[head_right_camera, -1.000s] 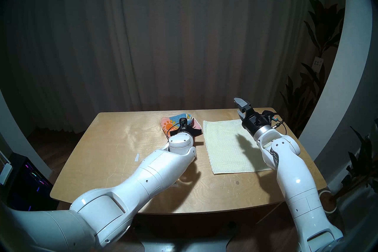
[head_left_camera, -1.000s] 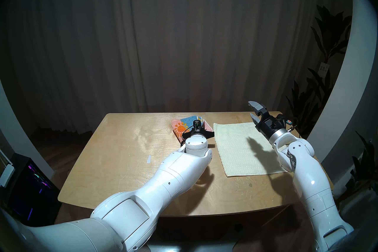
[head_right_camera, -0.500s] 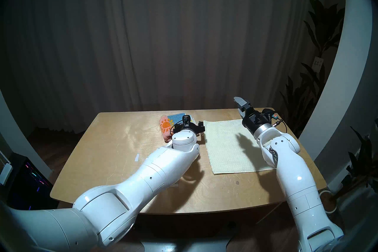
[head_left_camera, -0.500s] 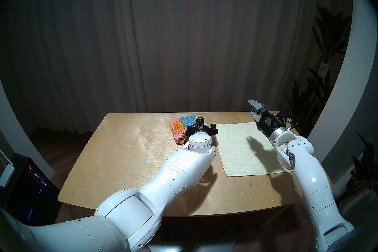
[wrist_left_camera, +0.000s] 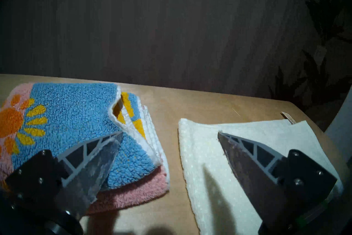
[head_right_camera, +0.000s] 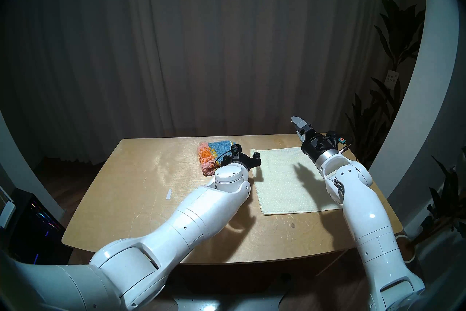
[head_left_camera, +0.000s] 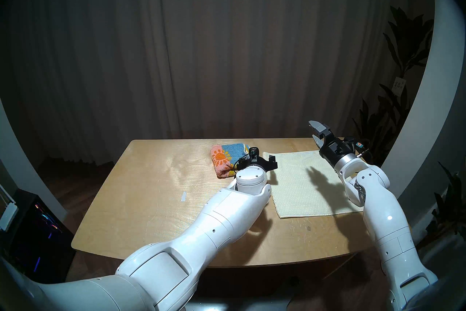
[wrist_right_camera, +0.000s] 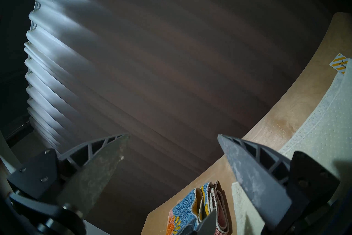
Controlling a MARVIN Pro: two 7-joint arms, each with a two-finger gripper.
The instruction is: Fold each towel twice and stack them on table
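Plywood table [head_left_camera: 151, 202] before a dark pleated curtain [head_left_camera: 201, 50], leafy plant [head_left_camera: 403, 50] at right. Folded pink-and-blue towel [head_left_camera: 224, 159] lies just beside the flat cream towel [head_left_camera: 302, 189] (edges apart). Left end effector [wrist_left_camera: 169, 134] open over both; right end effector [wrist_right_camera: 172, 136] open, raised, holding nothing.
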